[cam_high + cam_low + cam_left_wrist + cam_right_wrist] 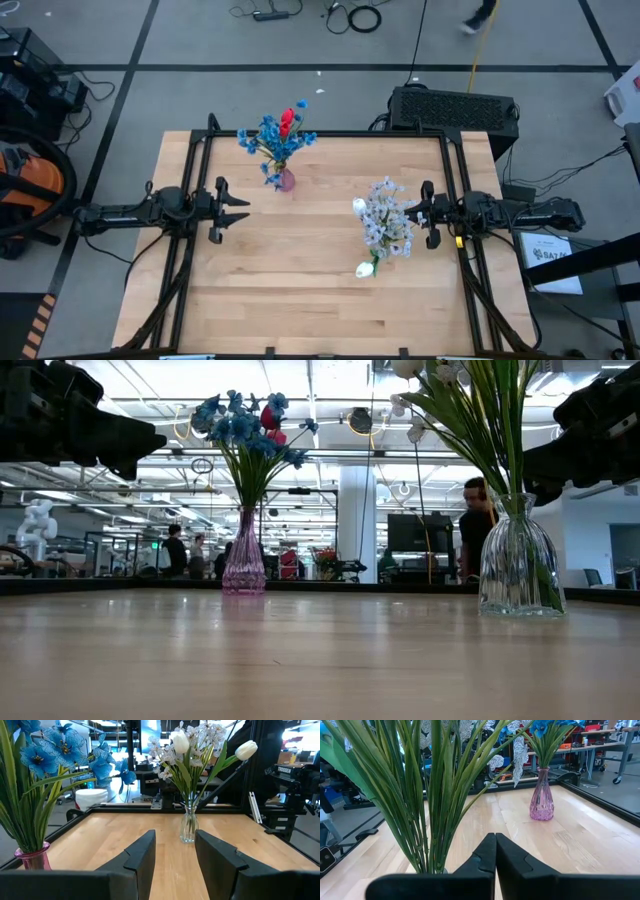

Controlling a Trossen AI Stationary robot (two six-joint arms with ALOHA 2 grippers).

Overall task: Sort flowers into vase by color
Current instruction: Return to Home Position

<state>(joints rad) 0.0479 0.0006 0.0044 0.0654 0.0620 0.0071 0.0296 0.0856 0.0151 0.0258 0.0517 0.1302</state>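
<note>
A pink vase [287,181] [244,565] stands at the table's far middle and holds blue sprays [268,140] and a red tulip [288,120]. A clear glass vase [520,560] [188,825] stands toward the right. It holds pale lavender-white sprays [385,222] and two white tulips [365,268] [180,742]. My left gripper [243,210] [175,855] hovers open at the table's left, level, pointing at the clear vase. My right gripper [411,213] [495,855] is shut just right of the clear vase's green stems [432,795], touching nothing.
Bare wooden tabletop [300,290] spreads between and in front of the vases. A black frame rail [330,133] runs along the far edge, with a black box [455,108] behind it. People stand in the room beyond [478,525].
</note>
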